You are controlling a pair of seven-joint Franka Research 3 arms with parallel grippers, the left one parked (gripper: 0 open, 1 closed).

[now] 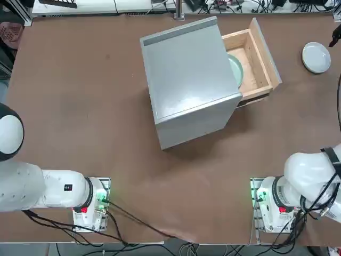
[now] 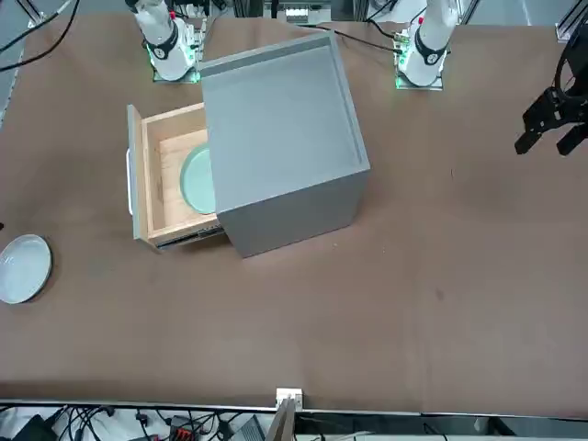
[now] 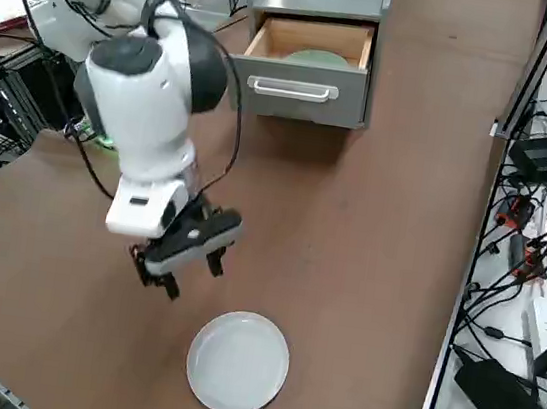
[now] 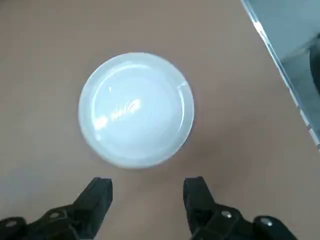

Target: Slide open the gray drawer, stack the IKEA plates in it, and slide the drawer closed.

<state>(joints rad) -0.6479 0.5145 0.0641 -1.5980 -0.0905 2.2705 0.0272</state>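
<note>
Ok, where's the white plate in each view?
Top: white plate at the right edge, beyond the open drawer.
Front: low at the left edge.
Right side: bottom centre, by the open end effector.
Right wrist: centre, ahead of the fingers.
Shared landmark: the drawer, except in the wrist view.

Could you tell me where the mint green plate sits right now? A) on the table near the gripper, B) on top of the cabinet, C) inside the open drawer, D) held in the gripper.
C: the mint green plate lies inside the open gray drawer, while the right gripper hangs open above the table near the white plate.
</note>
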